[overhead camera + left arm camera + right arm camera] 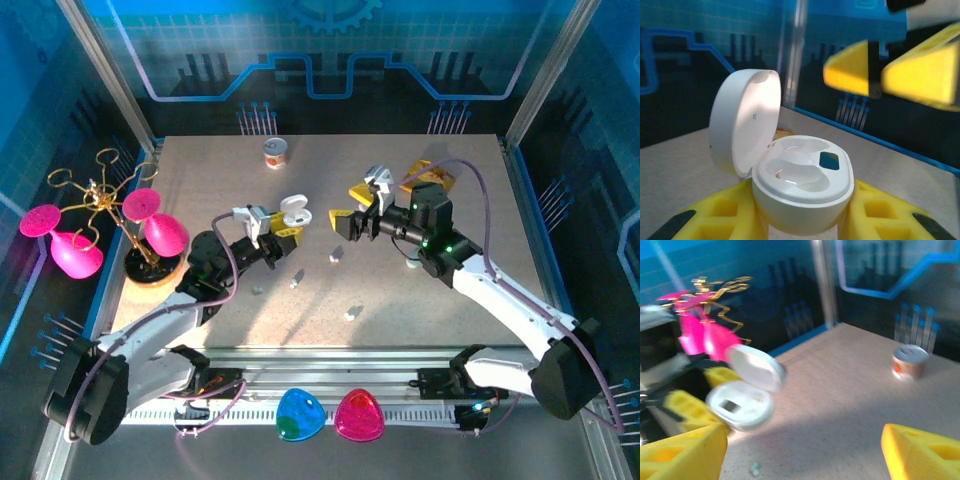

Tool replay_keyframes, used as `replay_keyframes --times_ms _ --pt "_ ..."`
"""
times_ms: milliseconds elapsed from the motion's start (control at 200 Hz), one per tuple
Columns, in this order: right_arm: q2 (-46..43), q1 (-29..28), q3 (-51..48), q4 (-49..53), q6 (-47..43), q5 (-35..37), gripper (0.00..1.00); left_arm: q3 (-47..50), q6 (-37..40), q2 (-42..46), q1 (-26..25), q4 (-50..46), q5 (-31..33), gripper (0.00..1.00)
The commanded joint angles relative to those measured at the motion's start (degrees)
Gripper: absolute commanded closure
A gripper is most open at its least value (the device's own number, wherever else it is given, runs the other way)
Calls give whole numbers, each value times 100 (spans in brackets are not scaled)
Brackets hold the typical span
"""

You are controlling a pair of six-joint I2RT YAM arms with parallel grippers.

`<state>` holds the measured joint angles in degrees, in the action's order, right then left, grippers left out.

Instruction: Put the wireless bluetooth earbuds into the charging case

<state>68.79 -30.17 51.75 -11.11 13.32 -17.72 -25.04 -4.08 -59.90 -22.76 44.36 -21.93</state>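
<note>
The charging case is smooth, glossy white plastic, and light glints off its lid and moulded wells. The jaws of the left gripper are matt yellow plastic. The tabletop looks matt and finely speckled. The stand is shiny gold metal wire on a wooden base and carries glossy pink plastic cups. The can has a metallic top.

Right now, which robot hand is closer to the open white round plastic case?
Left. The left gripper holds the white case between its yellow fingers; the right gripper hovers open beside it, not touching.
</note>
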Motion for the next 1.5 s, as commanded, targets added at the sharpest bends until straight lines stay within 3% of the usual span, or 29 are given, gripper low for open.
replay_keyframes --times_ms 0,310,580,860,1141,1496 --pt "439 91 21 637 587 1177 22 -140 355 377 51 -262 930 74" --pt "2309 -450 836 1772 654 2238 22 -253 579 1149 134 -1245 2213 74" --pt "3768 -1127 2167 3134 493 3444 41 -454 347 1086 511 -1539 2660 74" --pt "4579 -1533 3172 4406 500 4249 58 -713 368 851 745 -1637 2744 74" --pt "5171 -1894 3901 5444 907 4961 62 -717 346 813 853 -1623 2710 74" --pt "5510 -2071 4135 5791 1206 5104 65 -748 285 777 940 -1667 2651 74"
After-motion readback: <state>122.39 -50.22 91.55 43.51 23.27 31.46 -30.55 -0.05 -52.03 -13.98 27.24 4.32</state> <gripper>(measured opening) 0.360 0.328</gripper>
